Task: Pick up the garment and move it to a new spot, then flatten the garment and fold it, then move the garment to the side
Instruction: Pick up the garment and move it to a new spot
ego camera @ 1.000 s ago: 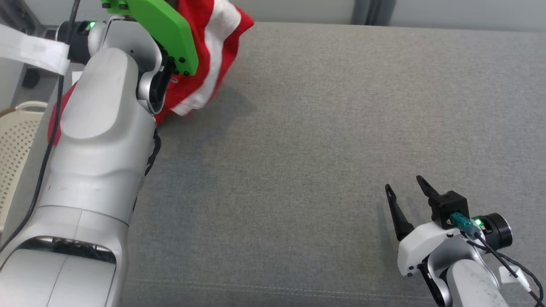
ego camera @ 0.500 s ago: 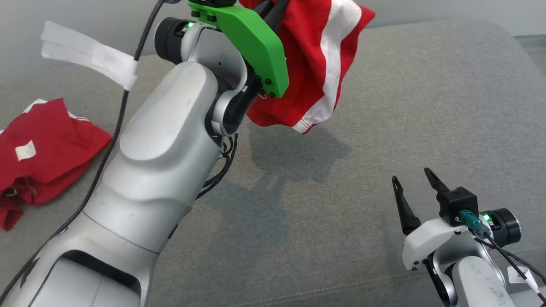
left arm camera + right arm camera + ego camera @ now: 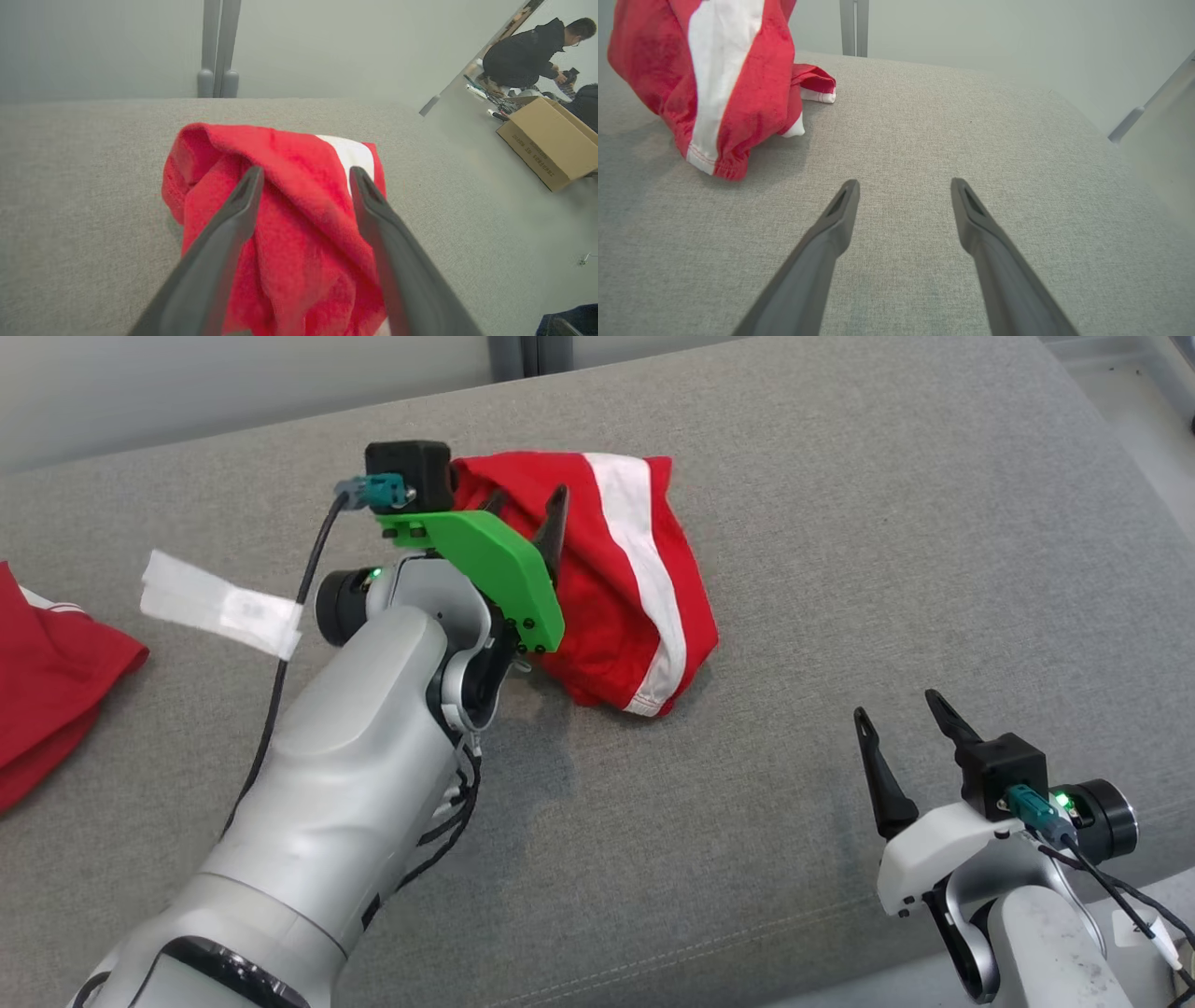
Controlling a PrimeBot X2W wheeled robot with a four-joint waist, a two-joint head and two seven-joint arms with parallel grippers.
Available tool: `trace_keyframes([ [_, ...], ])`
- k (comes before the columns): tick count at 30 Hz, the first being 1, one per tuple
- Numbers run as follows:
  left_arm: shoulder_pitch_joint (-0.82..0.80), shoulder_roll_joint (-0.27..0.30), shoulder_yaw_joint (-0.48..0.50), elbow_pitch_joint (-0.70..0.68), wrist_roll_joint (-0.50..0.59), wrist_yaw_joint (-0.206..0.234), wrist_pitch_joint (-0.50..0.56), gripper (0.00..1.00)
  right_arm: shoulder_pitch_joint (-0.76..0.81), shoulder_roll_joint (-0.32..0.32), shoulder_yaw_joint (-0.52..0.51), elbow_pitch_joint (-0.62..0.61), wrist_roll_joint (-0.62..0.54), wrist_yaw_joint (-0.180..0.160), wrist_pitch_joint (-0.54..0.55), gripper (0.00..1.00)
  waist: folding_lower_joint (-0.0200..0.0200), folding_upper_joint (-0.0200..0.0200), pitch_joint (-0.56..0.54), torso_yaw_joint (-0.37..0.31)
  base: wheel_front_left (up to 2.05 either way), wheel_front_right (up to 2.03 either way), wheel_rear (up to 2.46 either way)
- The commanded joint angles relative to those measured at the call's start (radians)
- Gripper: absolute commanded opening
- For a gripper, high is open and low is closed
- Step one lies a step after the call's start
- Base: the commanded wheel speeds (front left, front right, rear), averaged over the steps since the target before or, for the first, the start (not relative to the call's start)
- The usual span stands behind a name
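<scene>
Grey fabric surface carries the red-and-white garment heaped at 12 o'clock beneath the left end effector, fingers apart, with the right end effector likewise apart at 4 o'clock; the left wrist view adds a person by a cardboard box at 2 o'clock.

L arm reaches far fwd, bent at the wrist, w/ a green plate on top. L jaws stand apart, the 2 dark fingers pointing away from the robot. R arm sits low at the right. R jaws are wide apart too, fingers pointing up.
</scene>
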Motion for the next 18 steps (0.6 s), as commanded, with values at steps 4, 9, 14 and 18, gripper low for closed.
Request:
trace_keyframes([
  [4, 0.041, 0.003, 0.018, 0.081, -0.076, -0.001, -0.079, 1.0, -0.019, -0.001, 0.003, -0.001, 0.01, 0.0, 0.0, 1.0, 0.0, -0.0001, 0.014, 0.03, 0.0, 0.0, 0.0],
  [9, 0.07, 0.002, -0.008, 0.116, -0.132, -0.039, -0.096, 1.0, -0.017, -0.001, -0.011, 0.003, 0.012, 0.0, 0.0, 1.0, 0.0, -0.0001, 0.008, 0.079, 0.0, 0.0, 0.0],
  [14, 0.124, 0.002, -0.062, 0.085, -0.195, -0.075, -0.066, 1.0, -0.003, -0.001, -0.037, 0.009, 0.01, 0.0, 0.002, 1.0, 0.0, -0.0001, -0.017, 0.122, 0.0, 0.0, 0.0],
  [18, 0.179, 0.002, -0.098, 0.037, -0.226, -0.087, -0.098, 1.0, 0.002, -0.001, -0.048, 0.01, 0.013, 0.0, 0.003, 1.0, 0.0, -0.0001, -0.034, 0.136, 0.0, 0.0, 0.0],
])
